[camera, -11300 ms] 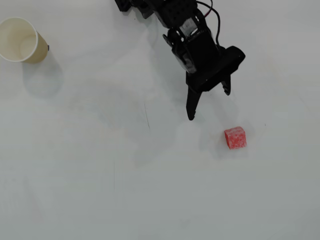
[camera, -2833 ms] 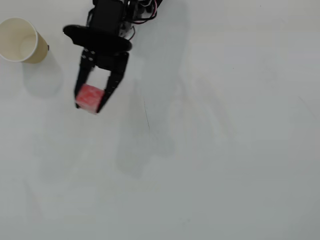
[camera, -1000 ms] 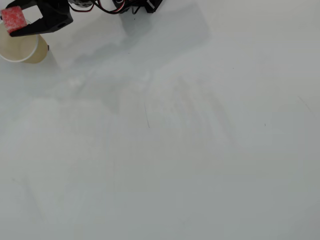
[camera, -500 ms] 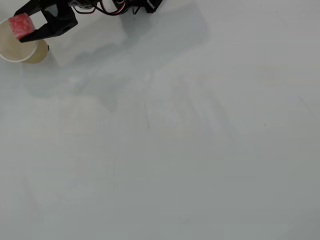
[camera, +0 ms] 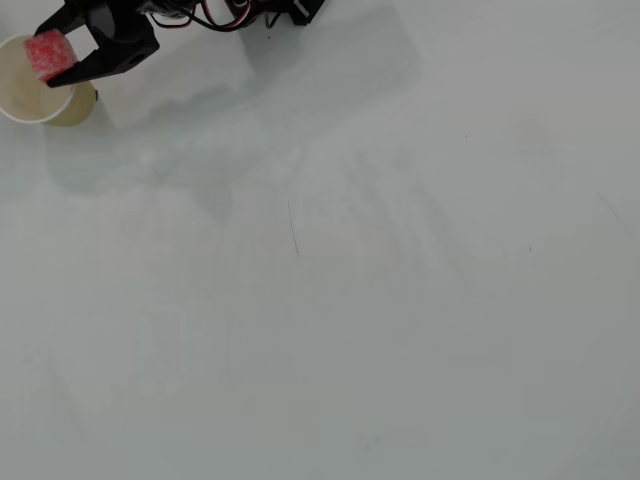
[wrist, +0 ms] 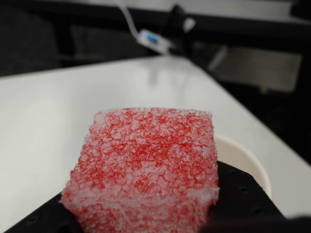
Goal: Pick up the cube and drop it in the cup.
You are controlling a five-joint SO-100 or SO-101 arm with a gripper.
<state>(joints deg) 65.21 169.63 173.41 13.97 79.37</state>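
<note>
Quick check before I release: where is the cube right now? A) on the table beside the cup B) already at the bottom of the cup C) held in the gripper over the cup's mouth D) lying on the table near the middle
C: in the overhead view the cube sits between the fingers of the gripper, over the open mouth of the cup.

We see the arm reaching in from the top edge of the overhead view toward the upper left corner. Its black gripper is clamped on the cube, which fills the wrist view between the jaws.
</note>
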